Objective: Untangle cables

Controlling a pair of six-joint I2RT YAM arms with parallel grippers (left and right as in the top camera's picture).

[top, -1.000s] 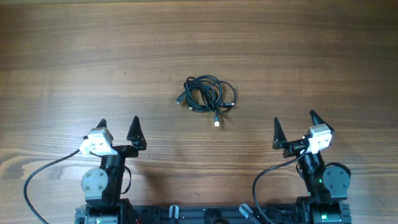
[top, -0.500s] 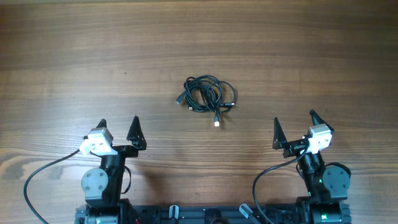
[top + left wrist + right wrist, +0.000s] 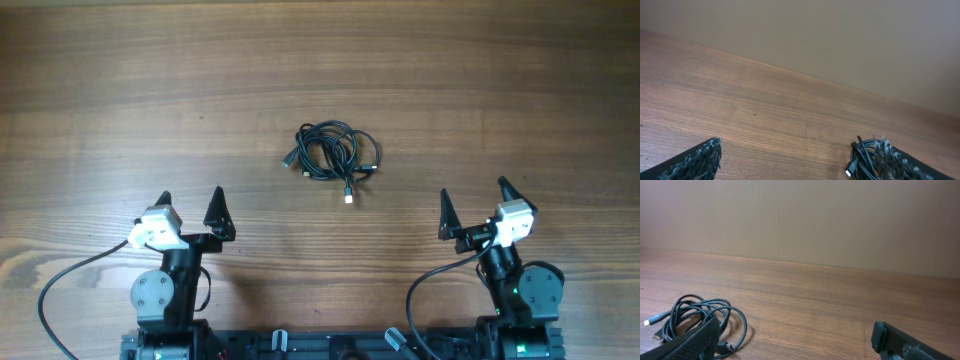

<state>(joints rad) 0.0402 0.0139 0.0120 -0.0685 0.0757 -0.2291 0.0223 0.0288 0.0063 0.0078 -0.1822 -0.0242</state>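
Note:
The cables [image 3: 334, 155] lie as one small black tangle of loops on the wooden table, mid-table, with a light-tipped plug [image 3: 348, 196] pointing toward the near edge. My left gripper [image 3: 190, 203] stands open at the near left, well short of the tangle and empty. At the near right my right gripper [image 3: 473, 196] is open too, nothing between its fingers. The left wrist view shows the cables [image 3: 865, 155] low at the right, partly behind the right fingertip [image 3: 900, 162]. From the right wrist the cables [image 3: 700, 315] coil at the lower left, beside the left fingertip [image 3: 690, 342].
Both arm bases [image 3: 160, 295] and their thick black wires [image 3: 60, 285] sit along the near edge of the table [image 3: 320, 60]. A plain beige wall [image 3: 800, 220] rises behind the far edge.

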